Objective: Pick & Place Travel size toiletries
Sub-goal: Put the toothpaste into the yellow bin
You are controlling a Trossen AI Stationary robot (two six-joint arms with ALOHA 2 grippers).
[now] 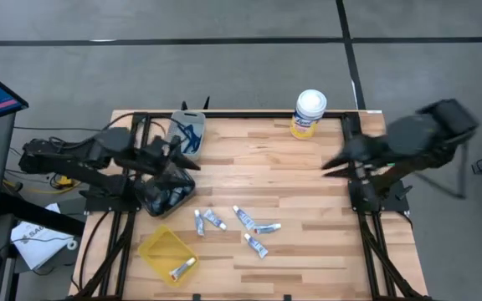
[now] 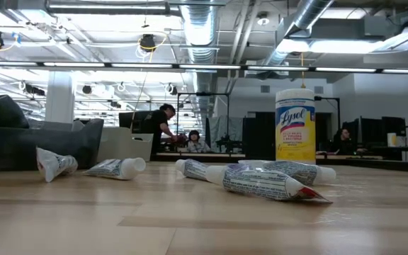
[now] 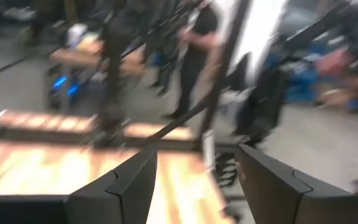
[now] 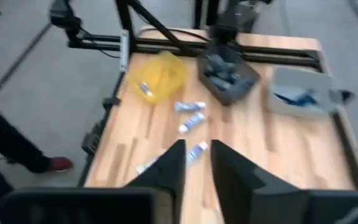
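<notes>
The one label that reads clearly is "Lysol", in blue script on the yellow canister (image 2: 295, 127) with a white lid, which stands near the far edge of the worktop (image 1: 308, 192), right of its middle; the print on the small tubes is too fine to make out. Five white tubes (image 1: 245, 218) lie loose in a ragged row near the middle of the worktop toward its near edge, and a sixth tube (image 1: 182, 268) lies inside a yellow tray (image 1: 159, 247) at the near left corner. A dark grey bin (image 1: 167, 194) holding dark oval pieces sits at the left edge, and a light grey bin (image 1: 187, 134) holding dark-blue razors sits behind it at the far left corner. The left arm reaches in from the left, its left pincer (image 1: 189, 164) raised between the two bins, fingers (image 3: 129, 186) parted with a clear gap and nothing between them. The right arm is drawn back and raised at the right edge, its right pincer (image 1: 329, 166) pointing toward the worktop's middle; its fingers (image 4: 169, 168) stand close together with only a narrow gap, holding nothing. People show in the room beyond the worktop.
</notes>
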